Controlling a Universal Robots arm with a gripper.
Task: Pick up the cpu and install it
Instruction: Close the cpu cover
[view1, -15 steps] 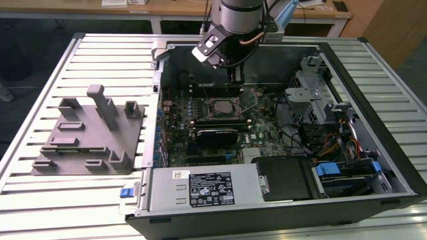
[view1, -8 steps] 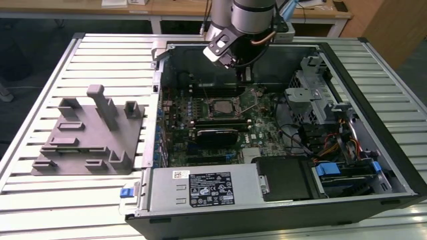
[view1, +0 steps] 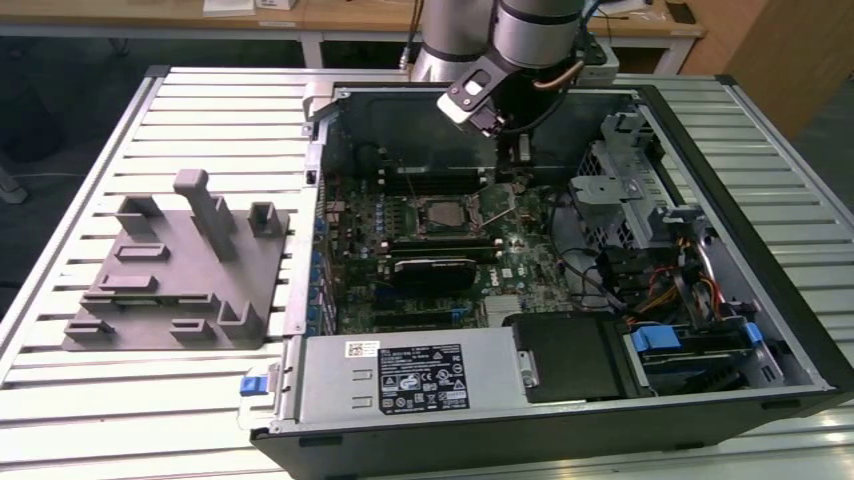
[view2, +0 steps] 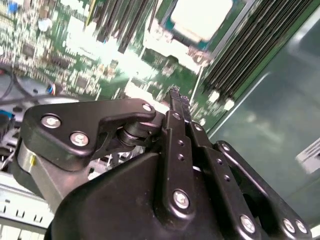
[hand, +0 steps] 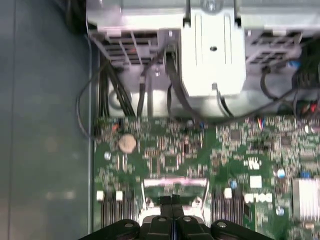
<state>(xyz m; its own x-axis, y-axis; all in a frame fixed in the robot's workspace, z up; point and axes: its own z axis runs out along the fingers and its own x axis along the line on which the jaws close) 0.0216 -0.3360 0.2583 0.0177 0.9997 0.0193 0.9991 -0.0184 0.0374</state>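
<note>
- While hovering inside the open computer case (view1: 747, 300) above the motherboard (view1: 534, 270), presenting tool (view2: 176, 96) clenched, fingertips (hand: 166, 201) meeting, nothing visible between them.
- Showing cpu (view2: 200, 17) as a pale square lying in the socket frame (view1: 420, 212), near the tool.
- Judging placement as done; frame plate seeming raised, so clamping likely outstanding.

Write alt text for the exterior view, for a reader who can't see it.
A robot arm's pincer reaches into an open computer case lying on a slatted metal table, beside the socket holding the pale square chip. A grey plastic fixture stands on the exterior view's left.
</note>
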